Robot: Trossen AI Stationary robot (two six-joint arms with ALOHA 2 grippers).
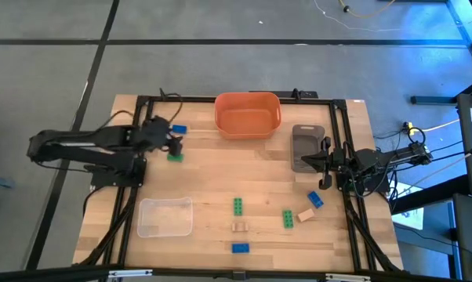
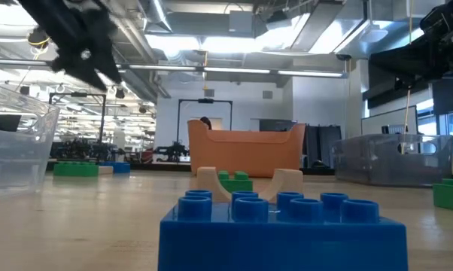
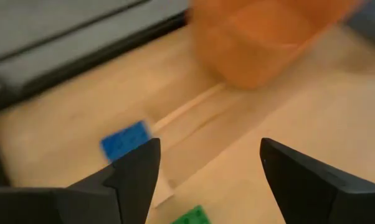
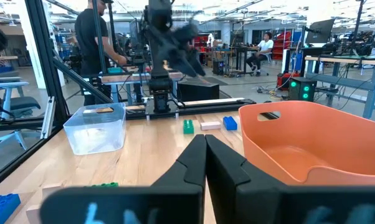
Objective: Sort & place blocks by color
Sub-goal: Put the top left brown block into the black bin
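My left gripper [image 1: 176,143] [image 3: 209,155] hovers open at the far left of the table, between a blue block [image 1: 179,129] [image 3: 125,140] and a green block [image 1: 175,157] [image 3: 190,216], touching neither. Both lie flat on the wood. A tan block [image 4: 210,125] lies between them. My right gripper [image 1: 318,162] [image 4: 205,146] is shut and empty by the grey tray [image 1: 306,146]. Near the front edge lie two green blocks [image 1: 239,206] [image 1: 287,218], two tan blocks [image 1: 240,226] [image 1: 305,215] and two blue blocks [image 1: 241,247] [image 1: 315,199].
An orange bowl [image 1: 248,113] stands at the far middle of the table. A clear tray [image 1: 165,216] sits at the near left. Black frame rails [image 1: 134,196] run along the table's sides. People stand and sit in the room beyond the table [image 4: 91,37].
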